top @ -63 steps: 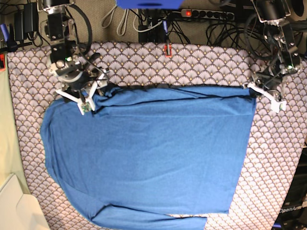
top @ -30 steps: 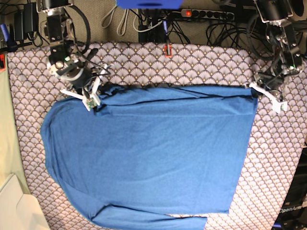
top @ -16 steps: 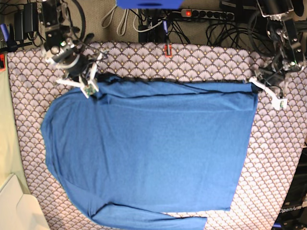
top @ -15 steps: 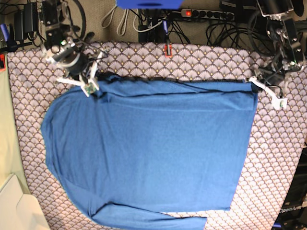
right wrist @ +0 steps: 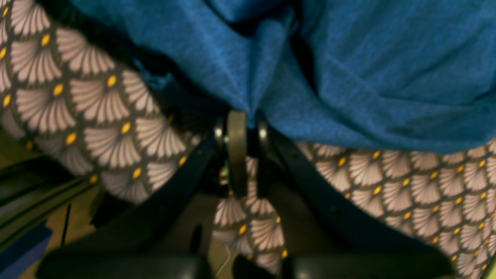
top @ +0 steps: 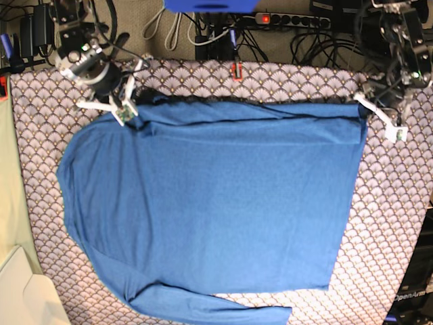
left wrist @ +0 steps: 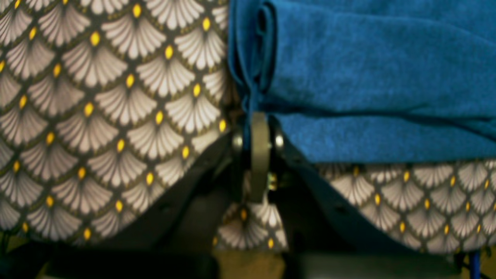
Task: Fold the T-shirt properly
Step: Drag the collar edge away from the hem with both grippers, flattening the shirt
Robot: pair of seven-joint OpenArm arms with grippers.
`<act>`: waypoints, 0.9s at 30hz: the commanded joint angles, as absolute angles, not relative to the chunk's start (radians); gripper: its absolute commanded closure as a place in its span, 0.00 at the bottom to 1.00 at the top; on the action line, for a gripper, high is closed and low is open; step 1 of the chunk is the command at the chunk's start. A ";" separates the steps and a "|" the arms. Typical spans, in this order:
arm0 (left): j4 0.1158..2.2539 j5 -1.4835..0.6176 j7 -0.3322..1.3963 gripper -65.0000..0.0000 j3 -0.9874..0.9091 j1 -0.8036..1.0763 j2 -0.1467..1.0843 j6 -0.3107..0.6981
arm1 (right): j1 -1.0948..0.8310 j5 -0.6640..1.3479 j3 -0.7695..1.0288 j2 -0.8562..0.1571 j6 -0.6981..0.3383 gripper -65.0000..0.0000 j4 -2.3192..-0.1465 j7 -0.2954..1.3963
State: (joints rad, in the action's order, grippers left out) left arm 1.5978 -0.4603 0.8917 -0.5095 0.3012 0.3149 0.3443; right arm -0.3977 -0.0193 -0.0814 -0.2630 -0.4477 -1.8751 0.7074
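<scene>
Overhead and wrist views of a two-arm rig at a table (top: 40,223) covered in a grey fan-scale cloth with yellow dots. The T-shirt (top: 216,203), plain medium blue, is spread out with only its nearer part lying on the table, its long straight edge held up off the table along the far side by both grippers and one sleeve trailing along the near edge toward the right. The curved side of the garment faces left; the straight hem side faces right.

The right gripper (top: 127,112), at the far left of the base view, has its jaws clenched on the far-left corner of the T-shirt. In the right wrist view the gripper (right wrist: 242,124) pinches a gathered peak of blue fabric (right wrist: 348,69), from which folds radiate up and outward, with the patterned cloth visible beneath.

The left gripper (top: 362,108), at the far right of the base view, has its jaws clenched on the far-right corner of the T-shirt. In the left wrist view the gripper (left wrist: 257,128) grips a rolled, doubled edge of the fabric (left wrist: 368,77), which hangs in a narrow vertical fold just above the fingertips.

Between the two grips the far edge of the garment runs nearly straight. A power strip (top: 291,20) and loose cables lie beyond the table's far side.
</scene>
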 commanded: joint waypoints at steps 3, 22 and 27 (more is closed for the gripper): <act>1.643 -0.464 0.878 0.99 -0.516 0.315 0.331 0.348 | -0.409 -0.015 -0.077 -0.274 -0.450 1.00 -1.899 0.694; 1.647 -0.466 0.878 0.99 -0.518 0.429 0.340 0.348 | -0.512 -0.015 -0.077 -0.308 -0.450 1.00 -1.962 0.693; 1.647 -0.469 0.878 0.99 -0.518 0.440 0.358 0.348 | -0.530 -0.015 -0.076 -0.309 -0.450 1.00 -1.962 0.693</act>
State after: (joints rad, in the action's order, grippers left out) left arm 1.6306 -0.4644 0.8867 -0.5102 0.4377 0.3408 0.3447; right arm -0.5289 -0.0193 -0.0807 -0.2993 -0.4484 -1.9423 0.7071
